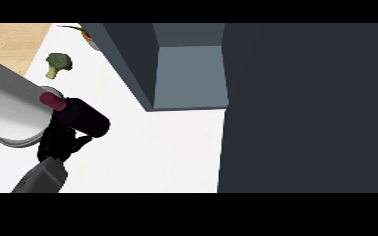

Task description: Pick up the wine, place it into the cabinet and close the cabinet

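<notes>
A grey forearm [40, 177] rises from the lower left corner of our view, ending in a black hand [60, 141] whose fingers are curled around the wine bottle [83, 116]. By its place at the view's left we take this for our left hand; our right hand does not show. The bottle lies tilted in the grasp, its dark body down and to the right, its red cap [51, 101] pointing toward a large grey cylinder [18, 100] that crosses the left edge, and it seems lifted off the white counter [162, 150].

The cabinet [189, 75] stands open to the right, its pale interior visible, with the dark door [299, 105] filling the right of the frame. A head of broccoli [57, 64] sits on the counter well apart, and a potted plant [87, 34] shows by the cabinet's far corner.

The risks, as we judge them: the cap sits just beside the grey cylinder and could knock it as we swing across. The bottle, held at a slant, could slip or catch the cabinet's near wall on entry. The door may stand in the arm's path.
</notes>
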Robot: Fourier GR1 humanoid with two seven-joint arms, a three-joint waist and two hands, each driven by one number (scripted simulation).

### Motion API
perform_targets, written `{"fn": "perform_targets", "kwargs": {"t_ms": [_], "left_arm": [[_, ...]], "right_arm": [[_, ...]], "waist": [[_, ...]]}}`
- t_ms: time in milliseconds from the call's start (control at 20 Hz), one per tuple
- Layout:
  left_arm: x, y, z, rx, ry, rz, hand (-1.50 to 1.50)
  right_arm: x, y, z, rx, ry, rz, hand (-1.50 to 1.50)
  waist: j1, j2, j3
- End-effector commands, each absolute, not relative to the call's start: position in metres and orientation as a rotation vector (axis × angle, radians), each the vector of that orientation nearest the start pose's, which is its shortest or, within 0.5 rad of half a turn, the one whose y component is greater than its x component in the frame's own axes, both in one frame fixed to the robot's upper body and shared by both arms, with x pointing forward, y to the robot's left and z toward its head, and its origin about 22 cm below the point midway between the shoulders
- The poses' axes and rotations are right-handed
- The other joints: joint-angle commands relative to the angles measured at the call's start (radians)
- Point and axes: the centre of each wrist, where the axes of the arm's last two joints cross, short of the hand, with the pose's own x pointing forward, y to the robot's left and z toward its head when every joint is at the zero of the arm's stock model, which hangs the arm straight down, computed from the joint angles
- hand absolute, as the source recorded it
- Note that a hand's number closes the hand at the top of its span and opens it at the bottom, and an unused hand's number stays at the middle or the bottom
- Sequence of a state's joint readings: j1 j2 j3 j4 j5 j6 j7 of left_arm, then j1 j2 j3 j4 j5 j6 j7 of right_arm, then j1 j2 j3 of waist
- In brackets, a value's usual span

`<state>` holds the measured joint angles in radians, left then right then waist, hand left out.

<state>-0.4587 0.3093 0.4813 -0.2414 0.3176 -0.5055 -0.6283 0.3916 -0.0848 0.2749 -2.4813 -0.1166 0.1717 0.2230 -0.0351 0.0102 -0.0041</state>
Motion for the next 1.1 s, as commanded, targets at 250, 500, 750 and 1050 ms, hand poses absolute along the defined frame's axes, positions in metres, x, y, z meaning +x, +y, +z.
{"fn": "perform_targets", "kwargs": {"t_ms": [250, 500, 750, 1050], "left_arm": [[0.260, 0.346, -0.137, -0.459, -1.540, 0.506, 1.50], [0.278, 0.332, -0.128, -0.404, -1.592, 0.436, 1.50], [0.247, 0.301, -0.155, -0.318, -1.633, 0.203, 1.50], [0.241, 0.299, -0.148, -0.083, -1.775, 0.033, 1.50]], "right_arm": [[0.092, -0.216, 0.163, 0.386, -1.880, 0.207, -1.50], [0.091, -0.220, 0.160, 0.352, -1.904, 0.220, -1.50], [0.090, -0.219, 0.166, 0.326, -1.871, 0.236, -1.50], [0.088, -0.215, 0.169, 0.331, -1.876, 0.202, -1.50]], "waist": [[-0.009, -0.002, 0.000], [-0.010, -0.002, 0.001], [0.016, -0.010, 0.003], [0.033, -0.015, 0.004]]}}
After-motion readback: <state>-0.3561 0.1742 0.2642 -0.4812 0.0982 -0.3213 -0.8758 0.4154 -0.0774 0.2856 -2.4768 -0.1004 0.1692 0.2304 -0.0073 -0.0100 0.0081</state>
